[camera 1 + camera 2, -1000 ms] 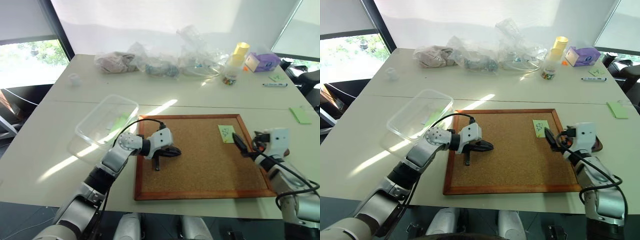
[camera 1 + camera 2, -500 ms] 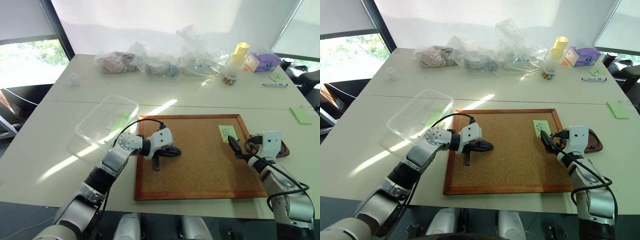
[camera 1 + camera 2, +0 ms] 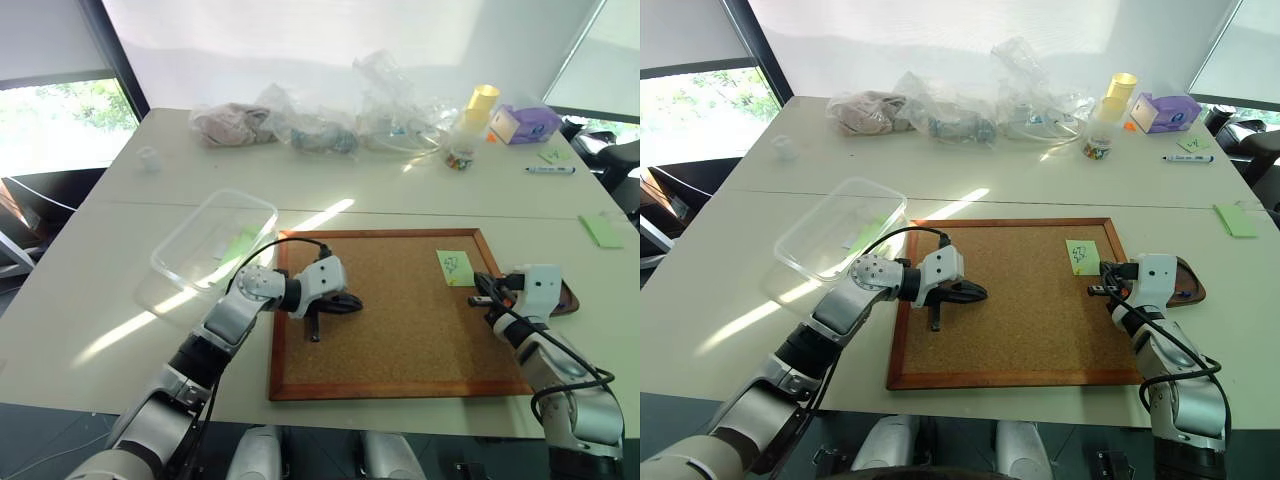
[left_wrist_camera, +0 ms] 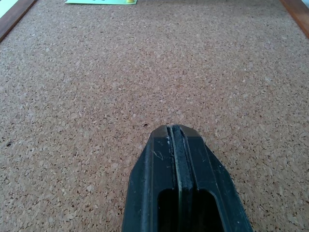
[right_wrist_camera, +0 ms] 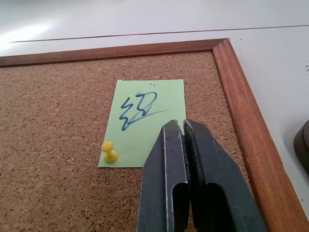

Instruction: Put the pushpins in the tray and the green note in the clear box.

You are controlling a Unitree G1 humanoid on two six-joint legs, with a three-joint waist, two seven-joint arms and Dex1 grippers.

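R gripper pressed together, empty, over lower edge of green note on cork board; yellow pushpin at note's corner. L gripper pressed together, empty, over bare cork. Tray beside board; clear box opposite side.

Bare cork board lies open between the two hands. A yellow pin stands on the note just beside the right hand, near the frame.
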